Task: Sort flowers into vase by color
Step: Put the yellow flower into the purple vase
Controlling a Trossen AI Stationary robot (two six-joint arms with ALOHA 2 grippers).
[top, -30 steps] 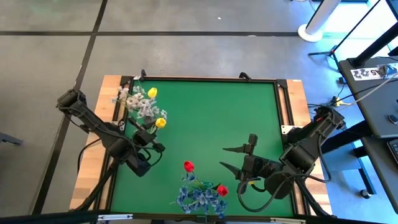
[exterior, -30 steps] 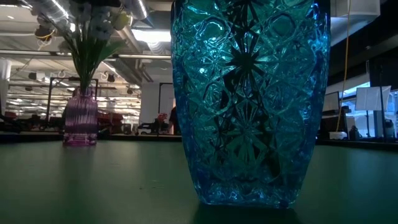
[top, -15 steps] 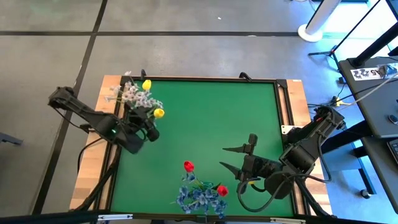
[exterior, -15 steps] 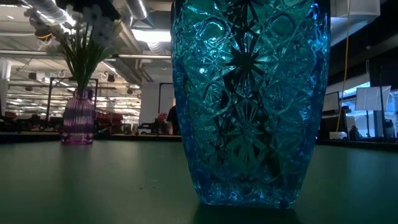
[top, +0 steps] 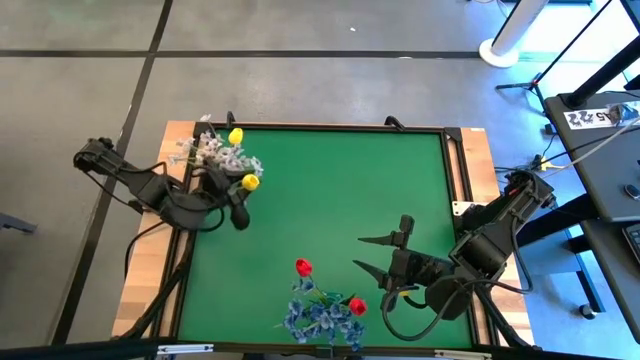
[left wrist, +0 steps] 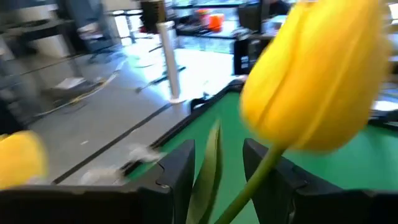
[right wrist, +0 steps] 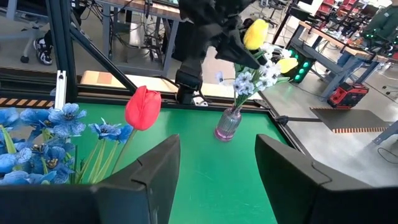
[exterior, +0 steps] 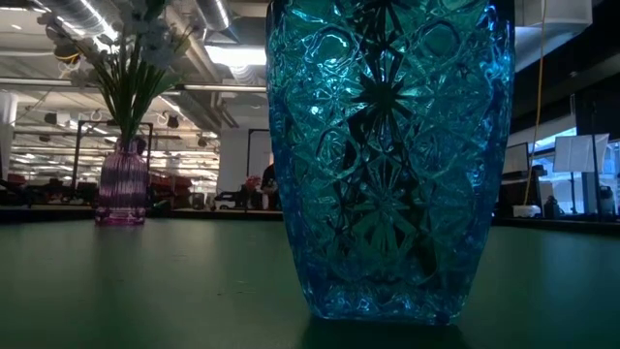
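Presently left end effector (top: 238, 205) fingers spread around yellow tulip (top: 248, 182) stem in pink vase (right wrist: 228, 123), far-left counter (top: 330, 190); retreat could snag stem, tip vase. Right end effector (top: 372, 254) spread, idle.

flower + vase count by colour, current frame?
Yellow tulips: 2, in the purple vase
Red tulips: 2, in the blue vase
White sprays: 1 cluster; stems can't be counted
Blue bunch: 1
Purple vase: 1
Blue vase: 1
Total: 6 flower items, 2 vases
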